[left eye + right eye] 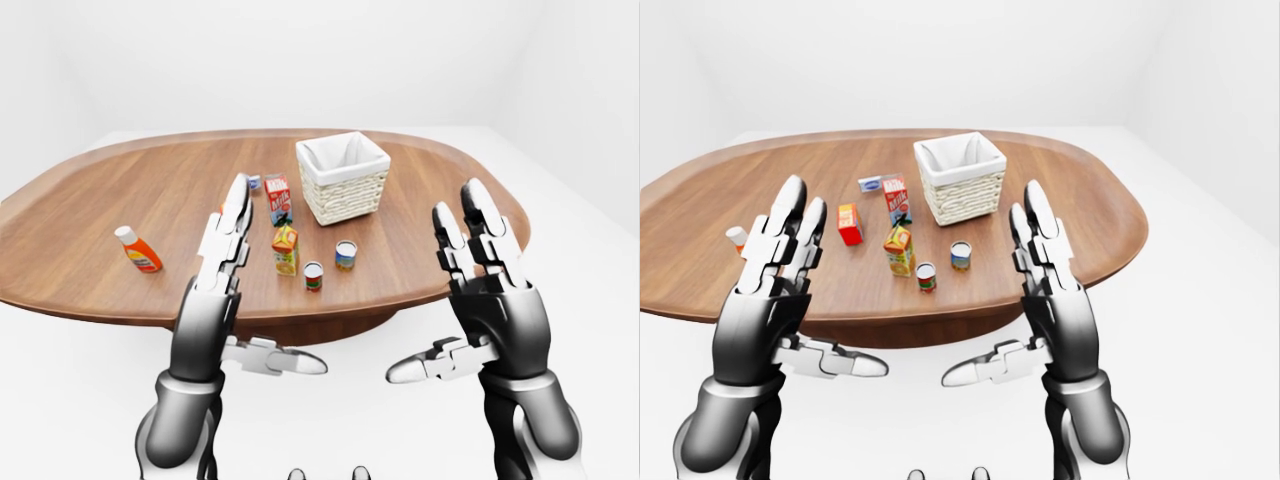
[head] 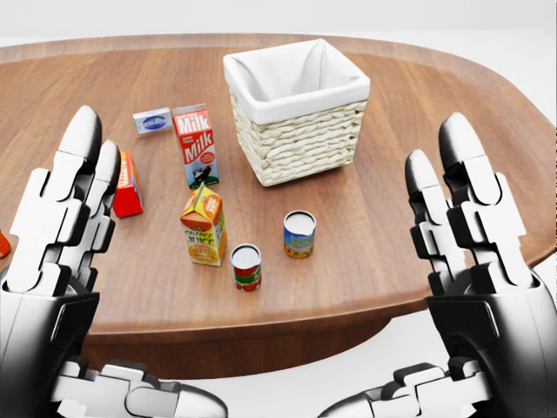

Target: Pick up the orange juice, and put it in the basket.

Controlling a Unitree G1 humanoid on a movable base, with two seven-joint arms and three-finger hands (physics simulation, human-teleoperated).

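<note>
The orange juice carton (image 2: pixel 203 228) stands upright on the wooden table (image 2: pixel 130 70), lower left of the basket in the head view. The white-lined wicker basket (image 2: pixel 300 144) sits at the top middle and holds nothing that I can see. My left hand (image 2: pixel 139 270) is raised at the left with its fingers spread, open, well short of the carton. My right hand (image 2: pixel 392 279) is raised at the right in the same way, open. Neither hand touches anything.
A milk carton (image 2: pixel 195 144) stands just above the juice, with a red box (image 2: pixel 128 185) and a small blue-white box (image 2: pixel 152 120) to its left. Two cans (image 2: pixel 247 266) (image 2: pixel 298 233) stand right of the juice. A ketchup bottle (image 1: pixel 139 250) is far left.
</note>
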